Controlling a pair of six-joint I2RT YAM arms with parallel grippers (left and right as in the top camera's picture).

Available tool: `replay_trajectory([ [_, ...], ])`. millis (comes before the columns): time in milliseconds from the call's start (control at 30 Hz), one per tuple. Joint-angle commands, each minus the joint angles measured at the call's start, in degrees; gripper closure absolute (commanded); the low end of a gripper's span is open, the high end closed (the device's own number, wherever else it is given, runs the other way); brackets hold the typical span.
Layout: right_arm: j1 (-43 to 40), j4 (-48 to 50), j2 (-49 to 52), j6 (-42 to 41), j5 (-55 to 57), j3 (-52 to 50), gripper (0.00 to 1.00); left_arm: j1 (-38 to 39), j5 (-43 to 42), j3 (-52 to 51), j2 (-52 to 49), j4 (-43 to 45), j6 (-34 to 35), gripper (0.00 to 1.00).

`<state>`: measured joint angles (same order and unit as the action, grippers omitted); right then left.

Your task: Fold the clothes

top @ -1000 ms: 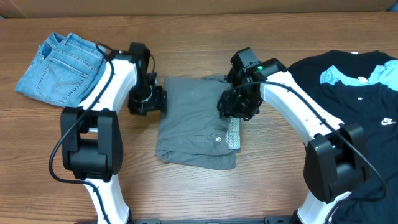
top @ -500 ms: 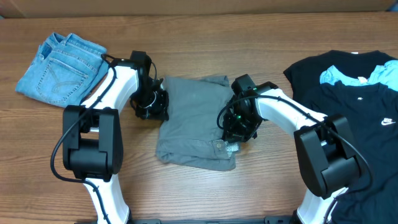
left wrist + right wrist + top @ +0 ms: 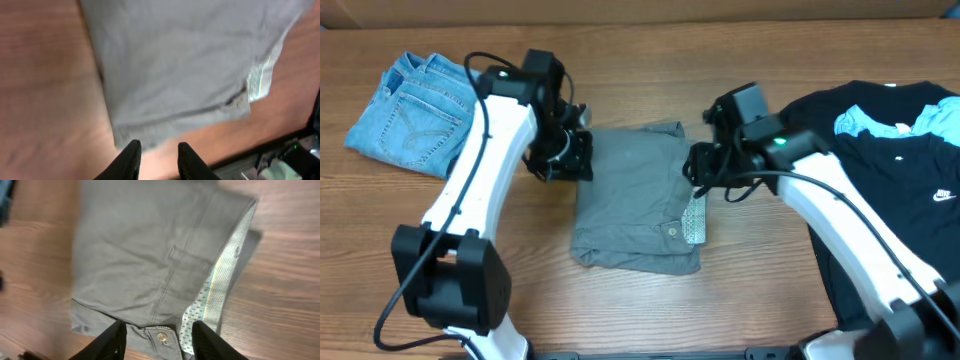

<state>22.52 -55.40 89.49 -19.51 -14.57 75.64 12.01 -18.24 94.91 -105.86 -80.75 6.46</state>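
Grey shorts (image 3: pixel 635 195) lying folded on counter (image 3: pixel 650 60), dotted waistband lining (image 3: pixel 220 287) showing along right edge. Left hand (image 3: pixel 563 160) hovering at shorts' upper left edge, right hand (image 3: pixel 705 172) at upper right edge. Only wrist views showing finger gaps: both hands released, gripping nothing. Only overhead view showing jeans (image 3: pixel 415 108) lying left of shorts, black T-shirts (image 3: pixel 890 170) lying right.

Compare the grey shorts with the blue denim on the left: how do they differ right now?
The grey shorts are plain grey and lie in the middle; the denim is light blue and lies at the far left. The shorts show a turned-out patterned waistband lining and a button; the denim shows a stitched back pocket. Both lie folded on the table.
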Motion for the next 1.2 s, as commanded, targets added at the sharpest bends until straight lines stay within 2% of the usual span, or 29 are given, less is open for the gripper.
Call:
replay_trajectory([
  [0,-2.8,-0.7,-1.3,-0.7,1.9,0.6,0.53,3.9,0.1,-4.4,-0.5,0.0,3.9,0.72],
  [167,-6.7,-2.2,-1.3,-0.8,1.8,0.6,0.52,11.0,0.8,-18.2,-0.5,5.0,10.7,0.65],
  [333,-9.9,-3.0,-1.3,-0.7,1.6,0.6,0.52,11.6,0.9,-30.4,-0.5,16.2,18.0,0.63],
  [467,-11.1,-3.0,-1.3,-0.7,0.7,0.6,0.52,8.3,2.5,-36.1,-0.7,25.7,19.9,0.71],
  [567,-11.1,-2.1,-1.3,-0.7,-1.2,0.6,0.52,1.3,6.8,-36.3,-1.0,34.3,21.1,0.86],
  [600,-11.1,-2.0,-1.3,-0.6,-2.0,0.6,0.52,0.1,7.2,-36.0,-1.0,35.8,20.8,0.87],
  [700,-10.6,-0.5,-1.3,1.8,-6.6,0.6,0.52,-5.6,6.5,-33.1,-1.0,41.5,20.3,0.77],
  [833,-8.7,2.3,-1.3,2.7,-7.4,0.6,0.48,-8.9,2.8,-25.4,-0.9,40.6,16.7,0.65],
  [933,-5.9,5.9,-0.4,3.4,-7.4,0.6,0.48,-9.1,3.8,-15.7,-0.9,32.0,12.4,0.49],
  [1033,-4.2,9.3,1.4,3.4,-7.4,0.5,0.48,-9.0,3.8,-9.9,-0.9,24.4,11.3,0.43],
  [1100,-3.4,11.9,3.4,3.4,-7.4,0.5,0.48,-9.0,3.2,-7.5,-0.9,19.9,11.3,0.34],
  [1133,-2.8,14.1,5.8,3.4,-7.4,0.5,0.49,-8.9,2.6,-7.1,-0.9,17.3,11.5,0.22],
  [1167,-2.4,15.7,7.7,3.4,-7.4,0.5,0.49,-8.9,1.8,-7.2,-1.0,16.2,11.5,0.16],
])
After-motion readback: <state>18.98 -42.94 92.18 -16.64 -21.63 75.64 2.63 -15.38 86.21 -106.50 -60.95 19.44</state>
